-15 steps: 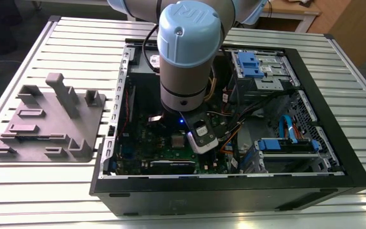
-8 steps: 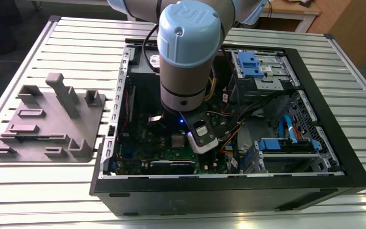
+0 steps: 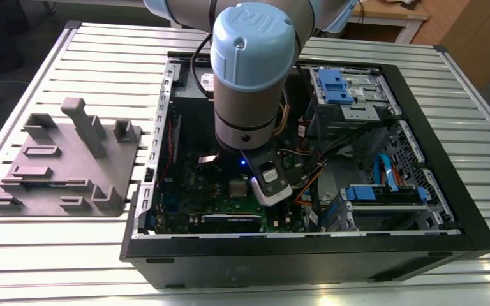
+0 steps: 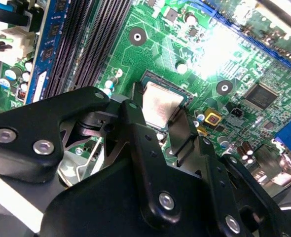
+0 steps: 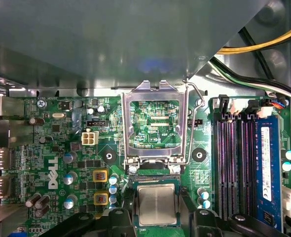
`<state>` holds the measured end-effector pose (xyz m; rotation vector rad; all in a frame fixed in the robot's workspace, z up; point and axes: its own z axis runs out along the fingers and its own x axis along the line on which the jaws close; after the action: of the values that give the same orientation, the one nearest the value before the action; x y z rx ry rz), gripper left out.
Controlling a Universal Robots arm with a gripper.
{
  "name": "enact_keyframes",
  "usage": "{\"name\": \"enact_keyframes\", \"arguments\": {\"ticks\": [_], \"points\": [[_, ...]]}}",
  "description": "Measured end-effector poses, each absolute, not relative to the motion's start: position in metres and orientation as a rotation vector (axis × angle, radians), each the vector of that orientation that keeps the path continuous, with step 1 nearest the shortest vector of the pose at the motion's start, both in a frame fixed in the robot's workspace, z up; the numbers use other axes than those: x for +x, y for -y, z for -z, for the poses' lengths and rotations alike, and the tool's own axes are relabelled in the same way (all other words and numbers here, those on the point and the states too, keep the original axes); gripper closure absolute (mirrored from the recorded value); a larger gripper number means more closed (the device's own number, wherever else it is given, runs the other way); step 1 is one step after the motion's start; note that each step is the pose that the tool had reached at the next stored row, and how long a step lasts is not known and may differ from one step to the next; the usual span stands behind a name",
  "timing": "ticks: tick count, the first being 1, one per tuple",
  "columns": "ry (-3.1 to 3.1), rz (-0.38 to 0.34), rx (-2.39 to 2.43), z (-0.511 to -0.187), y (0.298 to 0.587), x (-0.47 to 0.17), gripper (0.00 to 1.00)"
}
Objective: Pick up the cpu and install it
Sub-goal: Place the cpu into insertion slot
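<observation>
The cpu [image 5: 157, 204], a small square chip with a silver-grey top, lies level over the open socket on the green motherboard [image 5: 61, 148]. It also shows in the second wrist view as the cpu [image 4: 161, 102]. My gripper [image 5: 157, 219] has a black finger against each of two opposite sides of the chip and is shut on it. In the second wrist view the gripper [image 4: 161, 118] has its fingers [image 4: 135, 128] flanking the chip. The socket's metal load plate [image 5: 153, 121] is swung up and open beside the chip. In the exterior view the gripper [image 3: 270, 185] reaches down into the computer case.
The black computer case [image 3: 313, 255] lies open on a slatted metal table [image 3: 58, 255]. A grey plastic fixture with upright posts [image 3: 66, 166] stands at the exterior view's left. Memory slots [image 5: 234, 163], cables [image 5: 254, 79] and blue drive bays [image 3: 343, 86] surround the socket.
</observation>
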<state>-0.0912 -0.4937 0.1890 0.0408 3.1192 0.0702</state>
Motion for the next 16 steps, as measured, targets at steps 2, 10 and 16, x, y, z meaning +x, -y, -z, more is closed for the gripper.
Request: {"name": "enact_keyframes", "arguments": {"ticks": [2,10,16], "points": [[-3.119,-0.07,0.041,-0.1888,0.4937,-0.0912,0.55],[-3.119,-0.07,0.041,-0.1884,0.4937,-0.0912,0.56],[-3.119,-0.07,0.041,-0.188,0.4937,-0.0912,0.56]]}}
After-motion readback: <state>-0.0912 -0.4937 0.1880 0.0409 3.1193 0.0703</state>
